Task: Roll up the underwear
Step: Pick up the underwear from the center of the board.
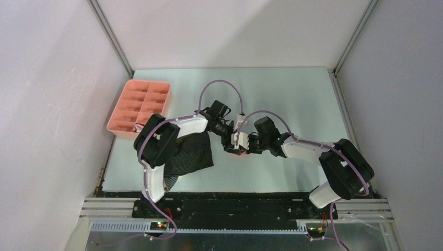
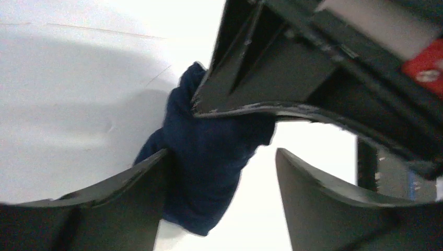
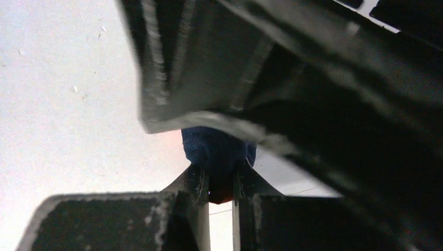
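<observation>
Fingertips (image 3: 196, 180) of the right gripper (image 3: 220, 183) are clamped on navy underwear (image 3: 214, 146), left gripper (image 2: 222, 151) spread; seemingly mid-roll, further tucking is needed.

the top view is bright, even and sharp, lit from above; the table (image 1: 271, 89) carries only soft shadows. the left wrist view is overexposed, its background blown to white with a broad grey shadow upper left; the navy underwear (image 2: 209, 157) is fairly crisp, the dark foreground blurred. the right wrist view is bright, mostly sharp, only the near dark foreground out of focus.
</observation>
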`<control>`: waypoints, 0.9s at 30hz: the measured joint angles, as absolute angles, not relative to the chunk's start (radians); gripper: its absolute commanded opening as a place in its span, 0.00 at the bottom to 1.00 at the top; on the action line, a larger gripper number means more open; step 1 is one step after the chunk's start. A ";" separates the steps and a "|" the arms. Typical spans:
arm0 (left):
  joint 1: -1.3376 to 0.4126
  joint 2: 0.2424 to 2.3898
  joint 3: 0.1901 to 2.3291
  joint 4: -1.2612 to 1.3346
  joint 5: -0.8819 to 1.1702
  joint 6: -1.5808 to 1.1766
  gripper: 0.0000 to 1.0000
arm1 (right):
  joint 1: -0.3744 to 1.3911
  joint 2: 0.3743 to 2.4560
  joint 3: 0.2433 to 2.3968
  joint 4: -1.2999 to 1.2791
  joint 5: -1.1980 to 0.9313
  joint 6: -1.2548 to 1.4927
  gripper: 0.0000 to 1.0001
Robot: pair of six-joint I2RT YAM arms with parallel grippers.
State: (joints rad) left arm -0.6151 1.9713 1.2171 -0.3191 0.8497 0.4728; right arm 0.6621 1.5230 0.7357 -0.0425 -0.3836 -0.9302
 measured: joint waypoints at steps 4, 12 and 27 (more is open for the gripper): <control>-0.611 1.945 1.166 -0.277 0.916 0.491 0.99 | 0.661 1.524 0.750 -0.071 -0.403 -0.973 0.02; -0.613 1.980 1.164 -0.194 0.923 0.506 0.99 | 0.657 1.526 0.757 -0.106 -0.438 -1.053 0.01; -0.636 2.041 1.180 -0.145 0.973 0.525 0.00 | 0.645 1.528 0.759 -0.136 -0.416 -1.056 0.04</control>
